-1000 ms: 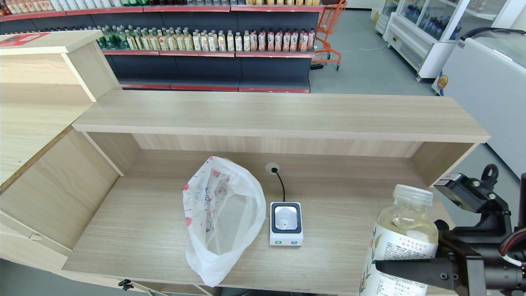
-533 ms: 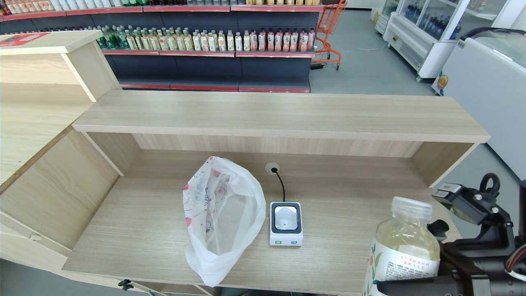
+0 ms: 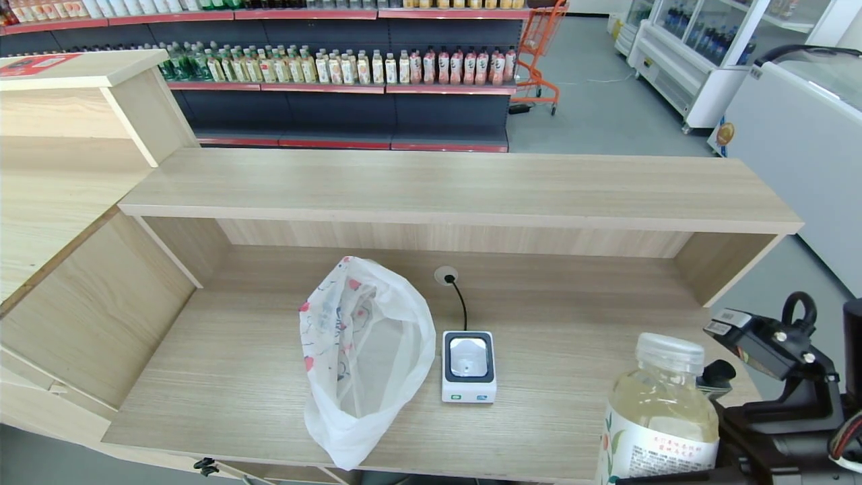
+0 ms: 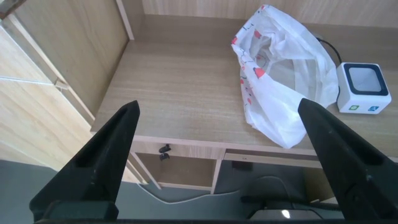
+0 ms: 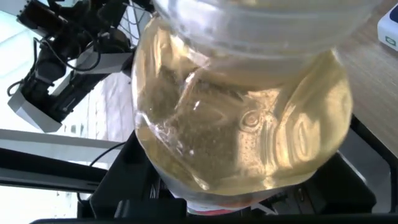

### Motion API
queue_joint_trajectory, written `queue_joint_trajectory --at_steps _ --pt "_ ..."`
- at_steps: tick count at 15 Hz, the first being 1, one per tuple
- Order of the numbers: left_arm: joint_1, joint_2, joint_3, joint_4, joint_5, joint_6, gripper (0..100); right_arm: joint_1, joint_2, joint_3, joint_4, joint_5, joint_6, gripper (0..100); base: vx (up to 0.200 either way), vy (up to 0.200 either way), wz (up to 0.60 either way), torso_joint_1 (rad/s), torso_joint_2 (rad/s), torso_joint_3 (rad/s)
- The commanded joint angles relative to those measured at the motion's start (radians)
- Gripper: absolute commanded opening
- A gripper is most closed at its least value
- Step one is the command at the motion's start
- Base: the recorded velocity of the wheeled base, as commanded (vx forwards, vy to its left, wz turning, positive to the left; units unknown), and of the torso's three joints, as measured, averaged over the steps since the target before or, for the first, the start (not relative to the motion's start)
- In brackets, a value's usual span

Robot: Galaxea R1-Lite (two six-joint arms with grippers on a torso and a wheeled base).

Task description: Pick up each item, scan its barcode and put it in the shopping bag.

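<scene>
A clear bottle of pale yellow drink, with a white cap and a flowered label, hangs upright over the counter's near right corner. My right gripper is shut on its lower body. In the right wrist view the bottle sits close against the camera. A white shopping bag with red and blue print lies open-mouthed left of centre. The white barcode scanner sits just to its right, window facing up. My left gripper is open and holds nothing. It hovers off the counter's front edge, nearer than the bag and scanner.
The wooden counter is a recess with a raised ledge at the back and slanted side walls. The scanner's black cable runs back to a hole in the top. Bare counter lies between scanner and bottle.
My right gripper and the bottle have dropped lower in the head view, toward the near edge. Bag and scanner have not moved.
</scene>
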Motion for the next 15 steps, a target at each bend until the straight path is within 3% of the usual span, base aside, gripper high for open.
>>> queue_joint_trajectory --at_steps 1,9,11,13,14,15 --pt "0.0 0.0 0.0 0.0 0.001 0.0 100 0.0 -0.003 -0.002 -0.001 0.0 0.0 0 0.0 0.0 0.0 0.0 0.0 0.0" --pt "0.0 0.0 0.0 -0.001 0.001 0.0 100 -0.004 -0.001 -0.002 0.001 -0.001 -0.027 0 0.0 0.0 0.0 0.0 0.0 0.0" --pt "0.0 0.0 0.0 0.0 0.001 0.0 100 -0.006 0.007 -0.004 -0.007 -0.049 -0.072 0 0.0 0.0 0.0 0.0 0.0 0.0" --pt "0.0 0.0 0.0 0.0 0.001 0.0 100 -0.01 0.02 -0.005 -0.015 -0.15 -0.172 0 0.0 0.0 0.0 0.0 0.0 0.0" --pt "0.0 0.0 0.0 0.0 0.001 0.0 100 -0.076 0.057 0.007 -0.071 -0.311 -0.406 0 0.0 0.0 0.0 0.0 0.0 0.0" --pt "0.0 0.0 0.0 0.0 0.001 0.0 100 -0.147 0.096 0.022 -0.144 -0.377 -0.575 0 0.0 0.0 0.0 0.0 0.0 0.0"
